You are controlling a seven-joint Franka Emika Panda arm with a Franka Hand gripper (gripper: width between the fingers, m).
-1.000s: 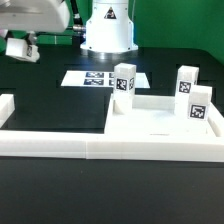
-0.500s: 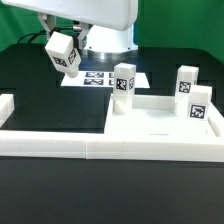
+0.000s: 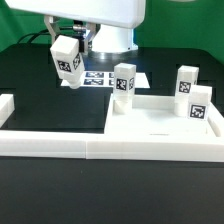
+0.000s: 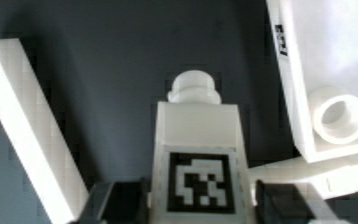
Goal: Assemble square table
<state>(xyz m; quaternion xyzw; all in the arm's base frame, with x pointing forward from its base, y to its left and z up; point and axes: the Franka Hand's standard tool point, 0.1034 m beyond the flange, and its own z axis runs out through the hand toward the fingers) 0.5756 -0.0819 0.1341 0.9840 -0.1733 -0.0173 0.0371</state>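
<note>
A marker board (image 3: pixel 100 77) lies on the black table (image 3: pixel 40 105), behind long white border bars (image 3: pixel 60 145).

So the exterior view sits low in front of the black surface (image 3: pixel 40 150), looking across it at the robot base (image 3: pixel 108 35) at the back, wide enough to catch the whole workspace. The wrist view rides right above the fingers (image 4: pixel 274 195), super close, facing down. Both views share the leg block (image 3: pixel 66 58) and the square slab (image 3: pixel 160 125).
</note>
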